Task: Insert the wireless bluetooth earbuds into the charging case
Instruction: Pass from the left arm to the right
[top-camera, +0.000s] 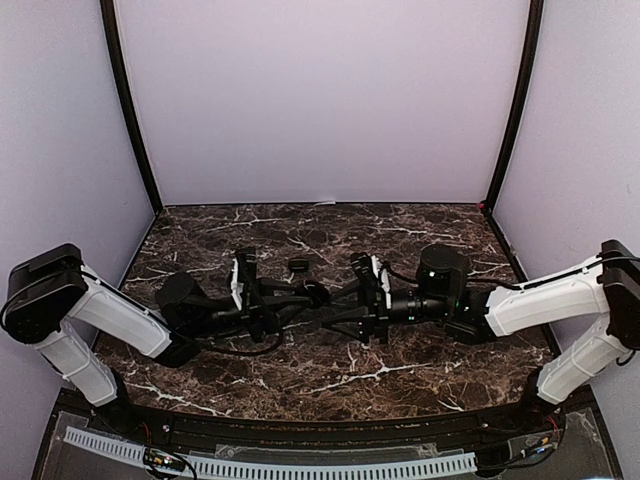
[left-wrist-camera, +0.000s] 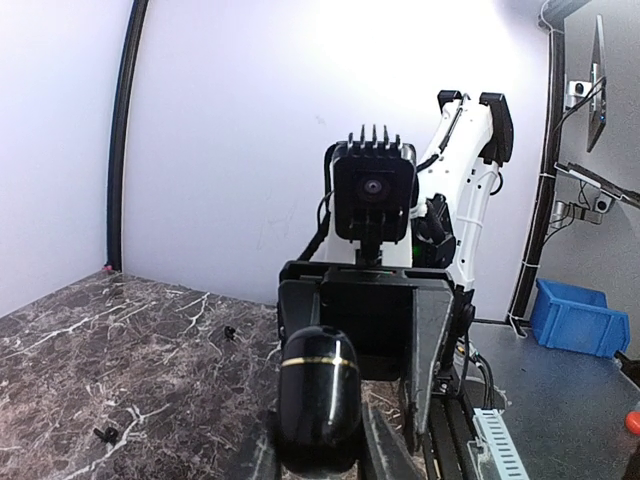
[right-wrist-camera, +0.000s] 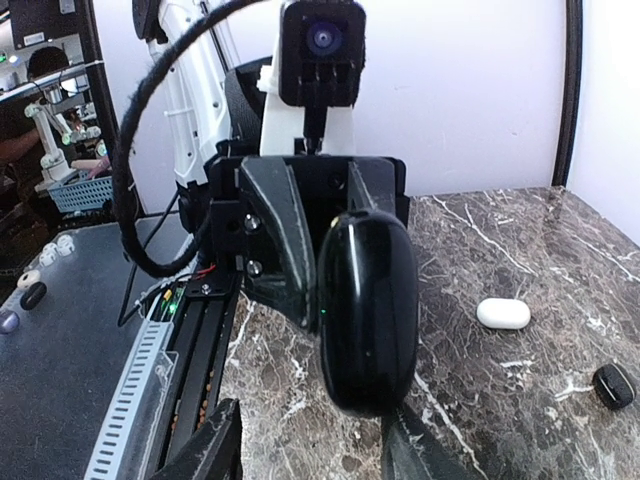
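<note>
A glossy black charging case (left-wrist-camera: 318, 400) with a thin gold band is held off the table, its lid closed. My left gripper (left-wrist-camera: 320, 445) is shut on it. In the top view both arms meet at mid-table around the case (top-camera: 315, 293). My right gripper (right-wrist-camera: 312, 440) faces the left one, open, its fingers wide on either side of the case (right-wrist-camera: 368, 310); the case is close to the right-hand finger (right-wrist-camera: 420, 452). Two tiny black earbuds (left-wrist-camera: 231, 332) (left-wrist-camera: 105, 433) lie on the marble. I see no bud in either gripper.
A white pebble-shaped case (right-wrist-camera: 503, 313) and a small black piece (right-wrist-camera: 613, 385) lie on the marble beyond the right gripper. The same small black piece (top-camera: 297, 265) sits just behind the grippers. White walls close in the table (top-camera: 400, 370) on three sides.
</note>
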